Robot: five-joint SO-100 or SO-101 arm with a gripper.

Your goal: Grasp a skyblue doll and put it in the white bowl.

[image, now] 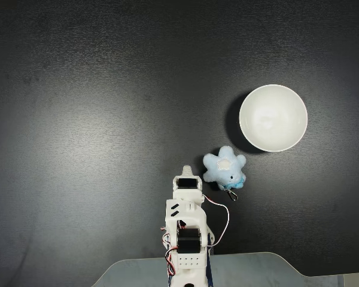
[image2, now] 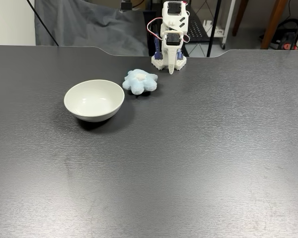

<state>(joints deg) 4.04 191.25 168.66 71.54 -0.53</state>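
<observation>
Two loose things lie on a wide, matte black surface (image2: 198,163) with a faint grain and soft glare from overhead light. The white bowl (image: 273,118) sits upright, its glossy inside bare. The skyblue doll (image: 224,168) lies on the surface near the bowl but apart from it, between the bowl and the arm's base, its small metal clasp (image: 231,194) pointing toward the base. In both fixed views the white arm is folded up at the surface's edge, and the tool (image2: 171,69) points down with its fingers drawn together, grasping nothing, just beside the doll. Behind the surface hangs a grey cloth (image2: 89,25), with wooden furniture legs (image2: 274,20) and a black stand pole (image2: 216,25) beyond.
</observation>
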